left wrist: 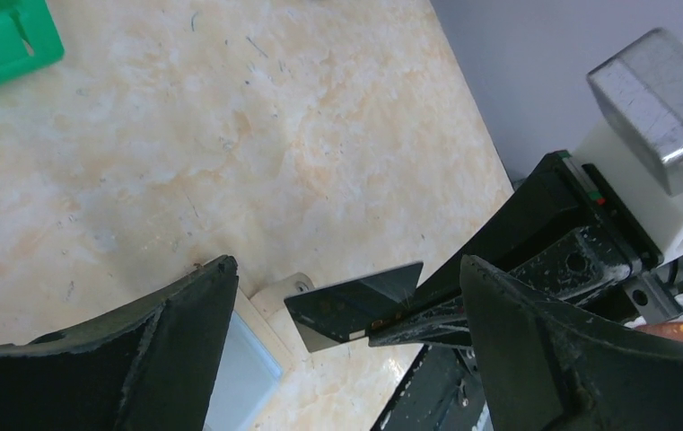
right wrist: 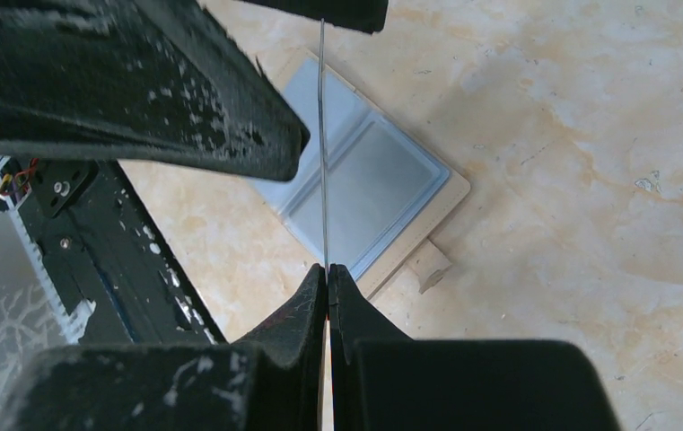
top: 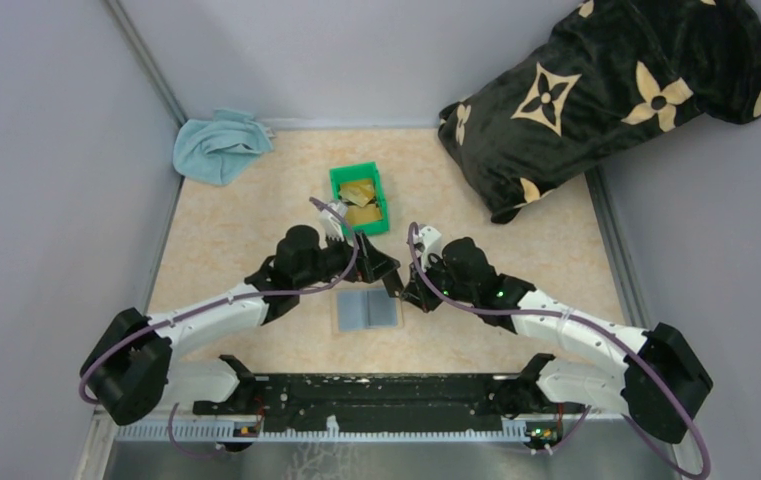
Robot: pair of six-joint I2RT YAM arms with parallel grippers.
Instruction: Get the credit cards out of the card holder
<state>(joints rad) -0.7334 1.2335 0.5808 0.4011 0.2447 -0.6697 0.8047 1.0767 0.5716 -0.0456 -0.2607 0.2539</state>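
The overhead camera shows both arms reaching inward from their bases, forearms angled toward the middle of the worktop (top: 236, 220). The left hand (top: 374, 263) and right hand (top: 400, 290) meet just over the far right corner of the card holder (top: 366, 311). The holder lies opened flat, blue-grey side up, between the arm bases and the green bin (top: 337, 195), which has gold-tan cards (top: 361, 192) in it. A blue cloth (top: 218, 146) sits in the far left corner and a black patterned pillow (top: 606, 85) in the far right. From up there the two hands are one dark tangle, and I cannot read either grip.

The left wrist camera sorts it out. My left fingers (left wrist: 176, 350) stand wide apart and touch nothing. Between them is a black card (left wrist: 355, 303), tilted and pinched at one end by the tips of the right hand. A tan edge and a blue pocket of the holder show just below it. I cannot tell whether the card's lower corner touches the holder.

The right wrist camera has the same card edge-on, a thin line rising from my right fingers (right wrist: 297, 310), which are pressed together on it. The holder's pockets lie directly beneath, and a left finger looms at upper left.
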